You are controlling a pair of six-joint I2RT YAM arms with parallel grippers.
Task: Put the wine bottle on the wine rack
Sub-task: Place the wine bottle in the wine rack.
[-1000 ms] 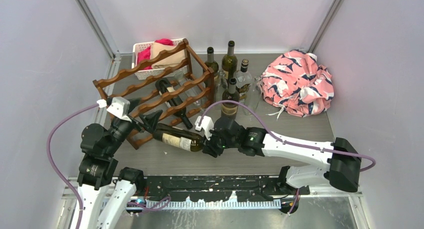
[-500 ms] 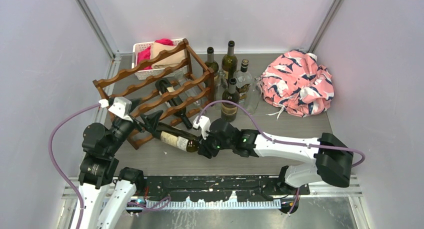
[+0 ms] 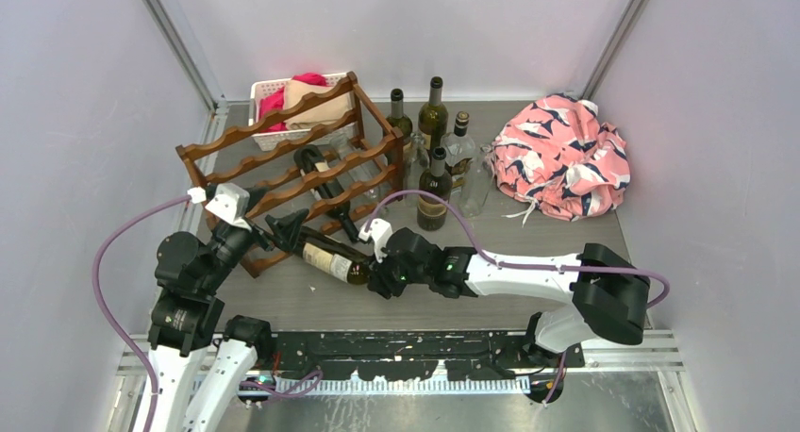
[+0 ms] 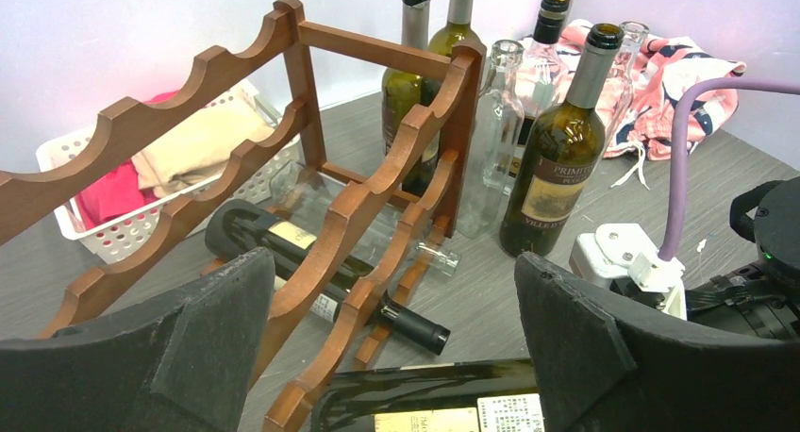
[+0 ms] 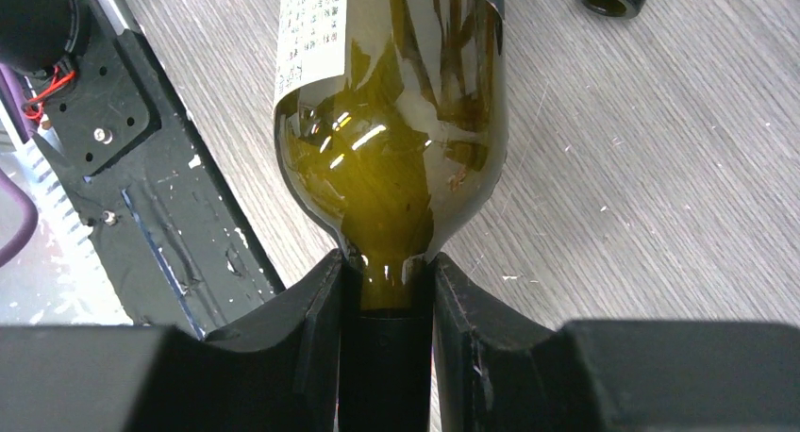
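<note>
A dark green wine bottle [image 3: 329,260] with a cream label lies nearly level just above the table, its base pointing at the wine rack [image 3: 283,168]. My right gripper [image 3: 378,274] is shut on the bottle's neck; in the right wrist view both fingers [image 5: 311,333] clamp the neck below the shoulder of the bottle [image 5: 396,102]. My left gripper [image 3: 272,220] is open at the rack's near corner, well above the bottle's base end. From the left wrist, the bottle [image 4: 443,399] crosses the bottom edge between the wide-apart fingers [image 4: 189,347], beside the rack's scalloped rail [image 4: 358,215].
A dark bottle [image 3: 325,182] lies in the rack's lower tier beside a clear one. Several upright bottles [image 3: 434,182] stand right of the rack. A white basket [image 3: 269,97] with cloths sits behind it. A pink patterned cloth bundle [image 3: 561,158] lies at the back right.
My right arm has carried the bottle leftward toward the rack, so its base end now sits well below my left gripper's open fingers. The left arm has barely moved.
</note>
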